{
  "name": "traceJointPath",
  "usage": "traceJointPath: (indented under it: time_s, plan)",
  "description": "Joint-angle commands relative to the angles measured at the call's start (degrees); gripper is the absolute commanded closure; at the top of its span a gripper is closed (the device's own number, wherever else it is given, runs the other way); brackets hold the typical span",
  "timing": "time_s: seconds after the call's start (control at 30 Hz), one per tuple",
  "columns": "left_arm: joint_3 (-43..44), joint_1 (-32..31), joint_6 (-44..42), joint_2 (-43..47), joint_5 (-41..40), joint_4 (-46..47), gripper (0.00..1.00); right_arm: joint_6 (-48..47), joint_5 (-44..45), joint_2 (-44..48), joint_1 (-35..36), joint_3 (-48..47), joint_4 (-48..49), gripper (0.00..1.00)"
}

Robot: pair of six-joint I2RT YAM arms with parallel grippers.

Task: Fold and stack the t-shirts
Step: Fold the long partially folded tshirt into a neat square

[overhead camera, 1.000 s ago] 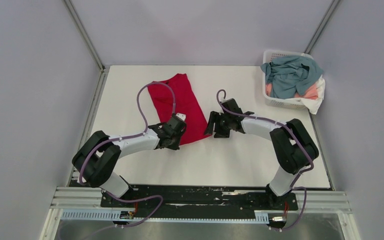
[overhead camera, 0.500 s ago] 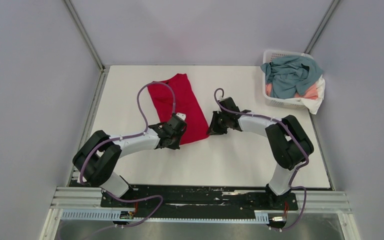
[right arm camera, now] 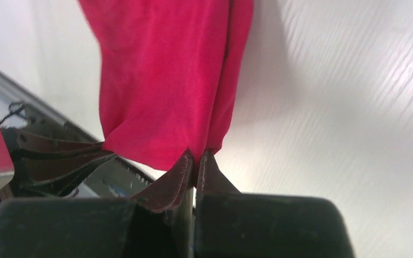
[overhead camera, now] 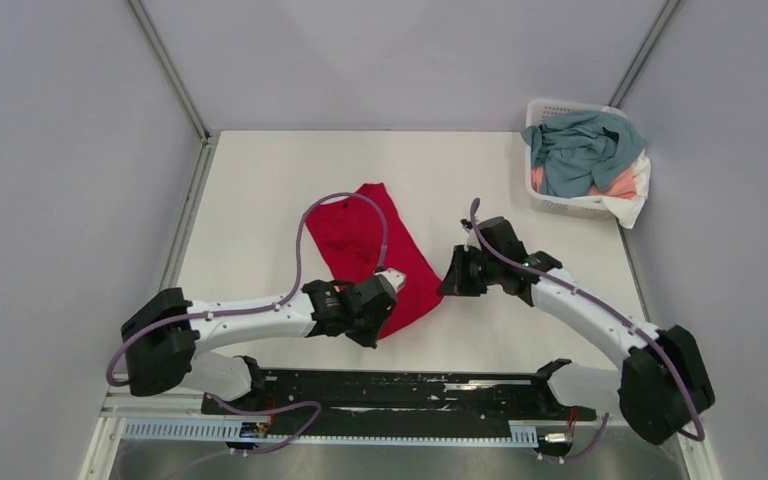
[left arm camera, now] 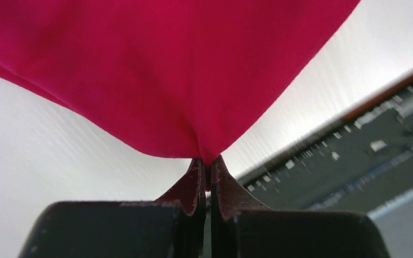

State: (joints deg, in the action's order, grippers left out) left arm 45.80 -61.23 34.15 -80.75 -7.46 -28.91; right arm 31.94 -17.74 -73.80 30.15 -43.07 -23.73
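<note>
From above, the white surface is bounded by grey walls at 9, 12 and 3 o'clock and by a dark rail at 6 o'clock. There is bare room across its 10 to 12 o'clock stretch and in its 4 o'clock corner. A white lattice basket stands at 2 o'clock against the wall, holding a teal-grey shirt over salmon-pink and white cloth. The red t-shirt lies near the middle, running from 12 toward 5 o'clock. The left tool is at its 6 o'clock corner, close to the rail, and the right tool is at its 4 o'clock edge, well apart from the basket.

In the left wrist view, the left tool is pinched together on a fold of the red t-shirt, which spreads away toward 12 o'clock. The bare surface shows at 9 o'clock and the rail at 3 o'clock.

In the right wrist view, the right tool is clamped on the hem of the red t-shirt, which hangs in doubled layers toward 12 o'clock. The open surface fills 1 to 4 o'clock. At 9 o'clock, dark fingers of the left tool meet the shirt's other corner.
</note>
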Motion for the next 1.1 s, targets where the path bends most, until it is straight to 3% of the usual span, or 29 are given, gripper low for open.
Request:
traceJointPath:
  time_s: [0.0,0.2,0.43,0.83,1.07]
  plan:
    - [3.58,-6.02,5.1,7.65,3.86,-7.79,1.0,-4.29,-4.46,11.71,0.58,1.27,-10.2,1.0]
    - [5.42,-9.52,6.4,14.72,3.82,-11.35,1.0,-3.56,-4.88,21.02,0.55,-2.53,-14.29,1.0]
    - [10.32,-8.33,5.28,18.48,-4.33,-13.75,1.0,0.27,3.37,15.02,0.53,-11.61,-12.24,1.0]
    - [15.99,12.99,0.33,15.95,-2.99,-13.89,1.0,-2.71,8.47,-6.24,0.31,-29.76,-7.58,1.0]
    - [19.71,21.27,-3.0,9.14,-0.9,-13.73,1.0,-5.19,8.05,-16.83,-1.01,-38.17,-7.32,1.0]
